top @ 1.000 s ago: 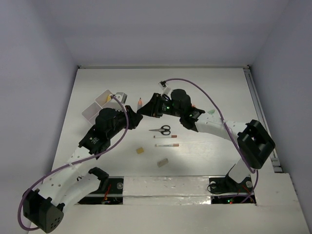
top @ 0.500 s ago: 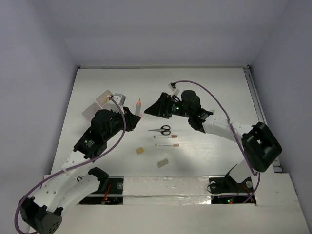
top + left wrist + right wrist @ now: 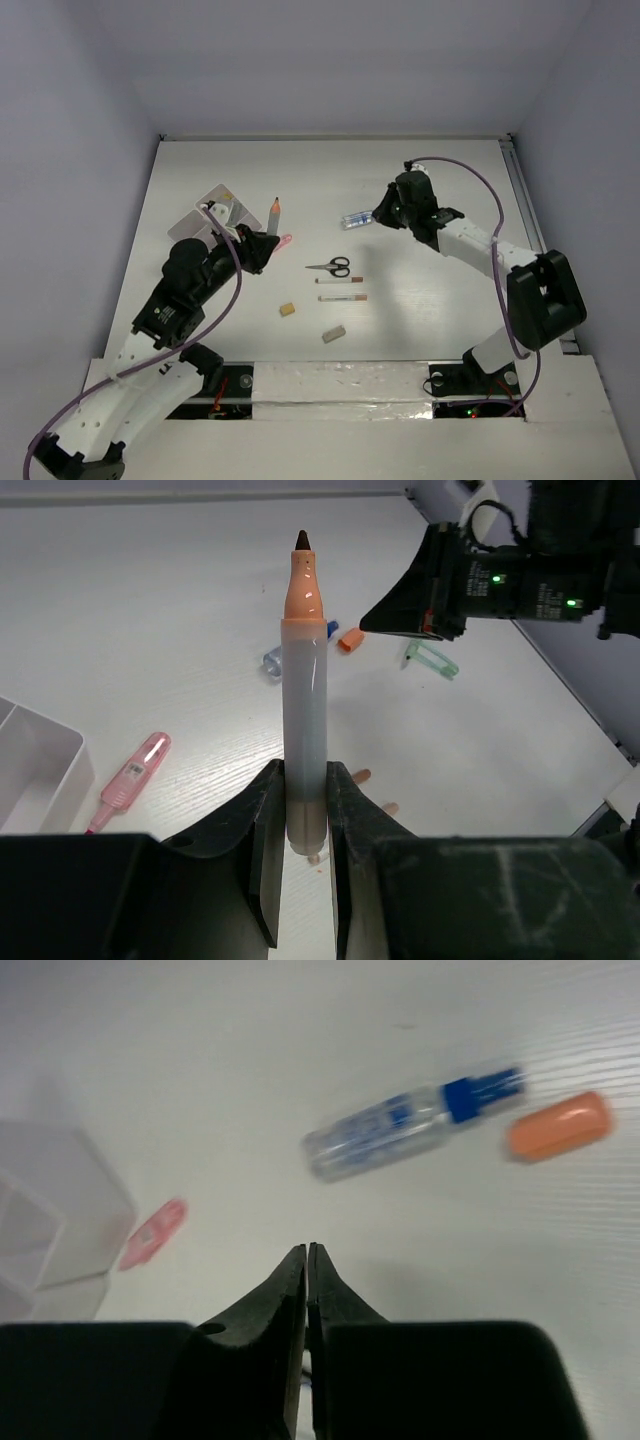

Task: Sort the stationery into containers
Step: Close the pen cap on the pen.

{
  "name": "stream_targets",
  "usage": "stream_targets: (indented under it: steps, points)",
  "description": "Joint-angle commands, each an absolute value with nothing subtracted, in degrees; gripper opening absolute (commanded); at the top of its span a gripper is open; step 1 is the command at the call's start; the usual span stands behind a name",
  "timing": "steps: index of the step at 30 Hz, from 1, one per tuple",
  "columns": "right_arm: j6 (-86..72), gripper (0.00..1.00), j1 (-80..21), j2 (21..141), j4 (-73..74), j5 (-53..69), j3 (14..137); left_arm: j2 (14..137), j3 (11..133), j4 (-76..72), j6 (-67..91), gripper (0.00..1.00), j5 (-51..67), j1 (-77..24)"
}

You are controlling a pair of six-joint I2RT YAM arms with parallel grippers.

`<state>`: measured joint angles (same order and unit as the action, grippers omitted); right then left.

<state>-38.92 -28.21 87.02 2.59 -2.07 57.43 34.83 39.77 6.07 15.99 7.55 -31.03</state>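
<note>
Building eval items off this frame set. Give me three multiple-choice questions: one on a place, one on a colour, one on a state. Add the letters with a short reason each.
1. Where do the black-handled metal scissors lie?
A. in a tray compartment
B. on the white table, just beyond the two thin pens
C. in the right arm's jaws

2. What colour is the small loose plastic cap beside the clear blue-banded tube?
A. orange
B. black
C. purple

3. The grey-barrelled marker with an orange neck is:
A. capped, flat on the table
B. inside the tray
C. clamped upright in the left arm's jaws, nib bare

Key:
1 B, the top view shows them on open table between the arms.
2 A, the right wrist view shows it orange.
3 C, the left wrist view shows it standing between the jaws.
</note>
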Motion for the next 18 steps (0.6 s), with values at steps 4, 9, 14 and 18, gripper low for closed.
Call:
stream_targets:
  steps: [4, 9, 14, 18]
  points:
    - [-33.4, 0.46, -20.9, 94.3, 13.0, -12.8, 63.5, 31.0, 39.7, 3.6, 15.4, 0.0, 10.5, -30.9]
    - [-35.5, 0.56, -18.2, 99.2, 12.9, -9.7, 65.4, 29.9, 39.7, 3.4, 15.0, 0.0, 11.2, -30.9]
    - [-36.9, 0.65, -17.7, 103.4, 12.8, -8.4, 67.5, 29.4, 39.8, 3.4, 15.1, 0.0, 11.9, -30.9]
    - [-37.4, 0.69, -17.1, 104.8, 12.4, -8.0, 68.8, 29.1, 39.7, 3.3, 15.0, 0.0, 12.1, -30.9]
